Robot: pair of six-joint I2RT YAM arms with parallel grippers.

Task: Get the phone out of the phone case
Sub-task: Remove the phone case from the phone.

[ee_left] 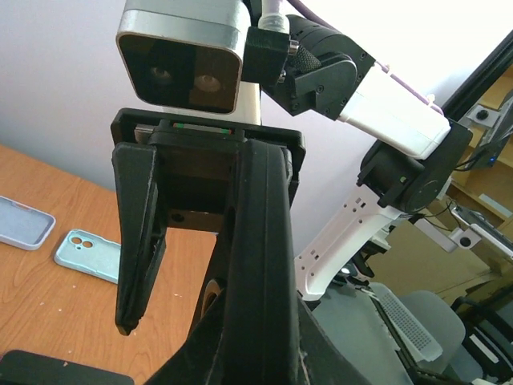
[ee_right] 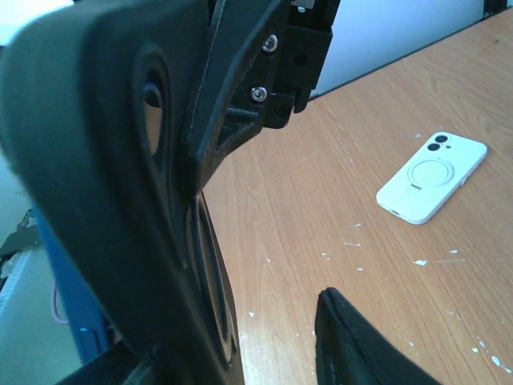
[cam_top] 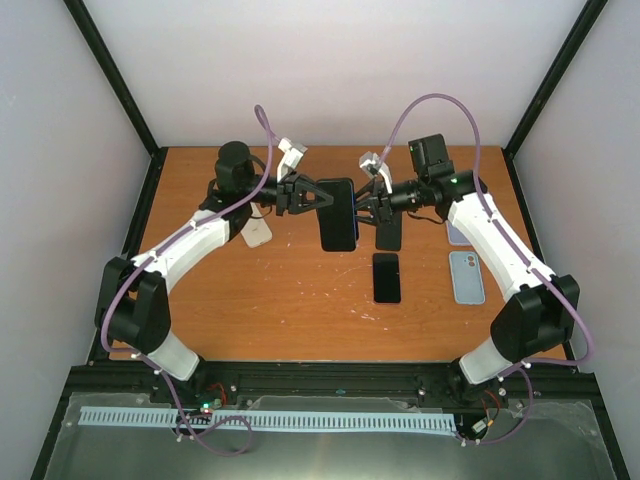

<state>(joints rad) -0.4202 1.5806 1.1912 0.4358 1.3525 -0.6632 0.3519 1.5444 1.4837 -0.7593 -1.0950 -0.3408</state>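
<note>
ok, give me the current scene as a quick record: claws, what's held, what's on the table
left claw: shut on black case, at its left edge
right claw: open, at the case's right edge; lower finger is apart from it
black case: held up off the table, between the two claws
phone inside case: cannot tell
on table: black phone, light blue case, white case

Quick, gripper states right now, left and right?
Left gripper: closed on the black phone case.
Right gripper: open, one of its fingers clear of the case.
</note>
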